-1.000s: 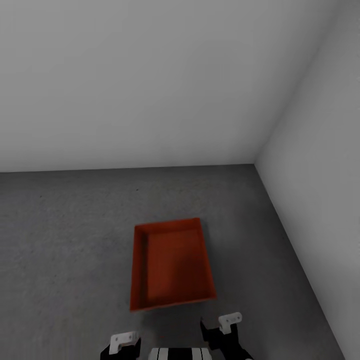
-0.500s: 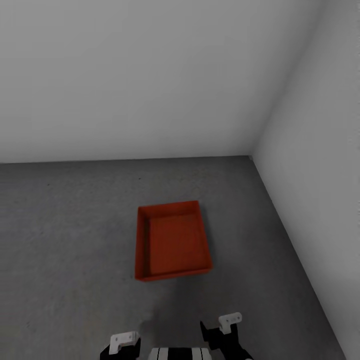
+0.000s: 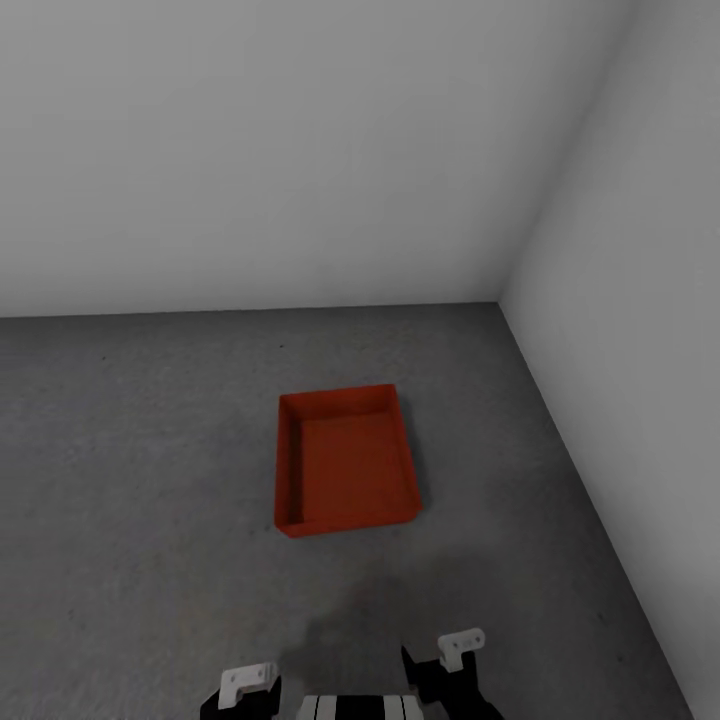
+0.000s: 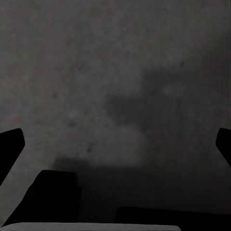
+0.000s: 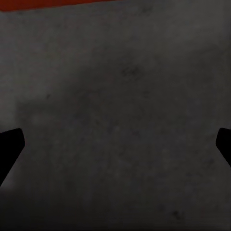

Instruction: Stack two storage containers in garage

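One orange-red lidless storage container lies flat on the dark grey concrete floor of the garage, near the corner of two pale grey walls. The other container is out of view. In the right wrist view a strip of the container's wall shows at the picture's edge, beyond my right gripper, which is open over bare concrete. My left gripper is open too, with only floor between its dark fingers. Both wrists sit low in the head view, short of the container and apart from it.
The back wall and the right wall meet in a corner just beyond and to the right of the container. Bare concrete stretches away to the left and in front of the bin.
The whole head view has shifted: the camera has drawn back, so the container now appears smaller and farther from my arms. The arms hold the same place in the picture.
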Controlling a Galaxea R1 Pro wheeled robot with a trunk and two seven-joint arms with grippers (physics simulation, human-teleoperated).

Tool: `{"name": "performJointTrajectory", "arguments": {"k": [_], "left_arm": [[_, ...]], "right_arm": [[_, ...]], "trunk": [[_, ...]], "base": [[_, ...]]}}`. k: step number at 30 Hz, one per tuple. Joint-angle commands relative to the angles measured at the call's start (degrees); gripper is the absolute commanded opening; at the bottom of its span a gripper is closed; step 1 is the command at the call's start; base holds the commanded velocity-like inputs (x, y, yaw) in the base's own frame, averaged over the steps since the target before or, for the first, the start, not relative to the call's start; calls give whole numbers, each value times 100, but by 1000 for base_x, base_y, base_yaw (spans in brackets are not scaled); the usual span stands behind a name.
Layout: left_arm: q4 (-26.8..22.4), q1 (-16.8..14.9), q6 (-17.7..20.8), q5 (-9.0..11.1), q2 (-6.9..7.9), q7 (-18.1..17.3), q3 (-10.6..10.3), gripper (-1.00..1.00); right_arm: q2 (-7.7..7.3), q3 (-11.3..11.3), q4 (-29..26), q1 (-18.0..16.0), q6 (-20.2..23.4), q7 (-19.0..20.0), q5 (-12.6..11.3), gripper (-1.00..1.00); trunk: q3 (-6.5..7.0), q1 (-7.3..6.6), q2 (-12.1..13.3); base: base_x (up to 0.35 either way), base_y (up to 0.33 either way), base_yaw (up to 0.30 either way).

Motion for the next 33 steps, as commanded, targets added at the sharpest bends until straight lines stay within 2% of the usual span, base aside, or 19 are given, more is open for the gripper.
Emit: {"name": "performJointTrajectory", "arguments": {"k": [1, 7, 27, 30, 33], "left_arm": [[2, -1, -8, 38, 0, -10, 3, 100], [2, 1, 1, 55, 2, -34, -2, 100], [52, -1, 4, 42, -5, 18, 2, 100], [243, -1, -7, 39, 33, 18, 13, 100], [396, 0, -34, 52, 180, 12, 118, 100]], "right_arm": [[0, -6, 39, -2, -19, 13, 2, 100], [0, -10, 109, -2, -21, 14, 12, 100], [0, -16, 120, -2, -28, 13, 20, 100], [0, -14, 120, -2, -30, 14, 20, 100], [0, -14, 120, -2, -30, 16, 20, 100]], "trunk": [[-3, -1, -1], [-3, -1, -1], [356, -440, 801], [410, -506, 921], [464, -572, 1042]], "base": [[-8, 0, 0], [-2, 0, 0], [0, 0, 0], [0, 0, 0], [0, 0, 0]]}}
